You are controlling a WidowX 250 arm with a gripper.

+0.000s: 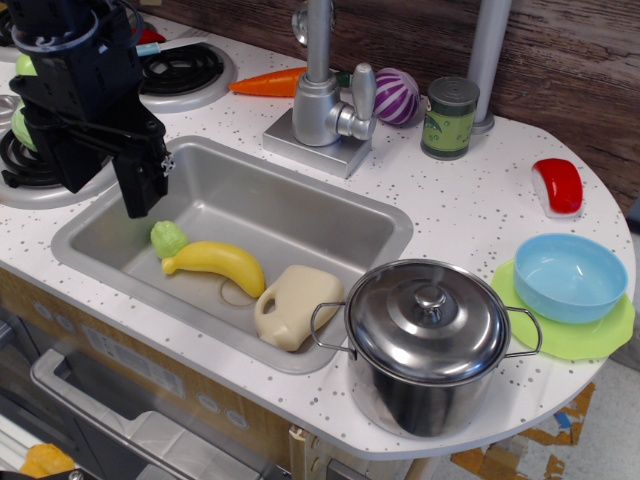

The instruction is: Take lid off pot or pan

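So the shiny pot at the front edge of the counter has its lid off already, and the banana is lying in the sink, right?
Not quite. In the observation.image view the lid sits on the pot, closed, its knob untouched. The pincer is far off, above the sink's left end. The rest is right: the pot stands at the counter's front edge and the banana lies in the sink.

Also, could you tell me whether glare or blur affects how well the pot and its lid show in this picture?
In observation.image, the lid shows bright highlights around its knob and mirror reflections; the pot wall reflects the counter; both stay sharp. The gripper is dark, its fingers hard to make out.
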